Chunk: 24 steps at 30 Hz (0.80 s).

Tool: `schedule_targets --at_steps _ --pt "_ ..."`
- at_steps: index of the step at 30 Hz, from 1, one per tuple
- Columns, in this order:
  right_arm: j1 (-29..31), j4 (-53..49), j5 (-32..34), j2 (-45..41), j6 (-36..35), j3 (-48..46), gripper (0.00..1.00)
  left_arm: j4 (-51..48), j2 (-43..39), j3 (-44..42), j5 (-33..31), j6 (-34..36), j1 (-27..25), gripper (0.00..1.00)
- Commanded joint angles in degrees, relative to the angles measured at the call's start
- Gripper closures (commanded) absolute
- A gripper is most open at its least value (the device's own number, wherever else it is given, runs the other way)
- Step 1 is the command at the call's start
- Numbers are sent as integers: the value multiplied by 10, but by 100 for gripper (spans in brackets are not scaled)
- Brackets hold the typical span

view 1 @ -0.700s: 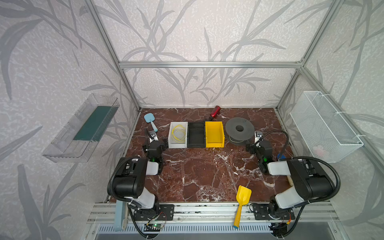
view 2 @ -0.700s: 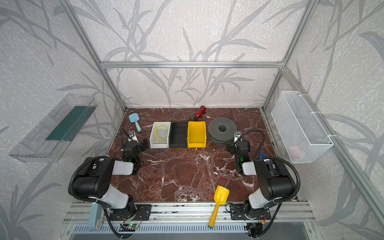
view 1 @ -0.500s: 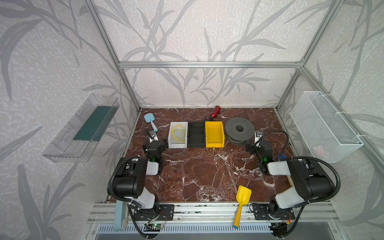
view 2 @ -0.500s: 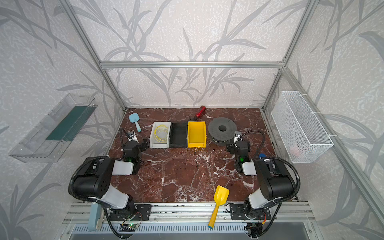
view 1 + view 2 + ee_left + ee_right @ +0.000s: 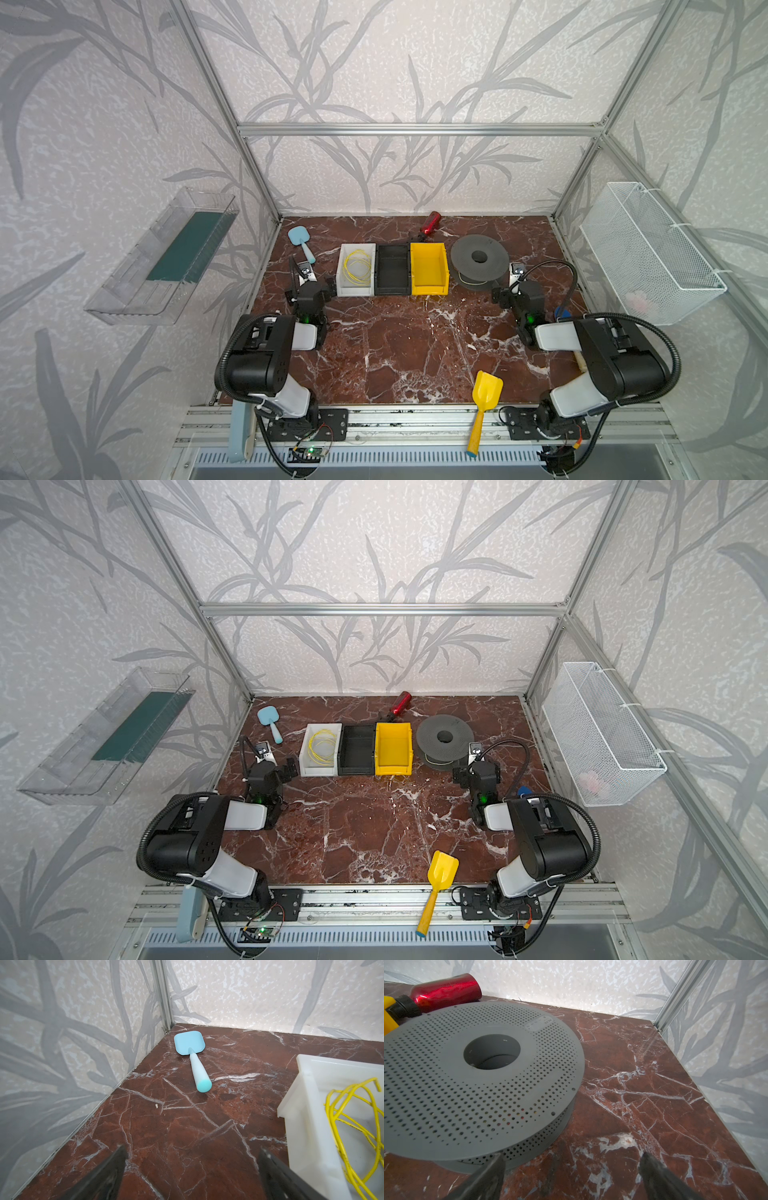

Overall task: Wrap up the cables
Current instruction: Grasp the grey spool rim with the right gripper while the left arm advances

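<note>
Beside the left jaws, off to their right, stands a white bin [image 5: 355, 291], and the cables [image 5: 357, 268] lie on its floor, not between the jaws. The left wrist view shows those jaws spread wide and gripping nothing. Their dark fingertips [image 5: 116, 1159] frame only bare bench [image 5: 187, 1126], and the bin's near wall [image 5: 307, 1126] is just outside one tip. The right jaws are likewise released and empty. Their fingertips [image 5: 492, 1167] are beside the rim of a gray perforated spool [image 5: 446, 1095], well apart from the yellow wire, with two more bins in between.

The wire [image 5: 353, 1126] is a loose flat coil of several overlapping loops. In both top views the coil is oval [image 5: 322, 747], and its longer axis runs along the bin's length, from the front wall toward the back. One free end rises near a far corner of the bin, with a short bent tip.

Counted: one yellow wire and three bins touching in a row, namely the white one, a black bin [image 5: 392, 291] and a yellow bin [image 5: 428, 286]. Further, there are one spool [image 5: 463, 257], one red metallic cylinder [image 5: 430, 222] with a black end, and two toy shovels, a blue shovel [image 5: 301, 241] and a yellow shovel [image 5: 486, 392].
</note>
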Motion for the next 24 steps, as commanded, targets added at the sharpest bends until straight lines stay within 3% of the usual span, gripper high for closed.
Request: schedule_targets --at_steps 1,10,13,16,19,21,24 --pt "1 12 10 -5 -2 12 1 18 3 -1 -7 1 -1 1" --pt "3 45 12 -24 -17 -1 1 -14 -14 9 -13 -9 3 1" --pt "8 -114 57 -123 4 27 1 -40 -29 19 -7 3 0 1" --pt "-10 -289 88 -198 77 97 1 -214 -87 90 -82 -11 -13 1" --pt "-31 -422 18 -228 123 168 1 -334 -132 154 -129 -9 -16 1" --pt "-31 -471 -32 -245 136 193 1 -482 -160 221 -155 -45 -20 1" --pt "-30 -504 -110 -272 172 202 1 -694 -191 321 -125 -114 -25 1"
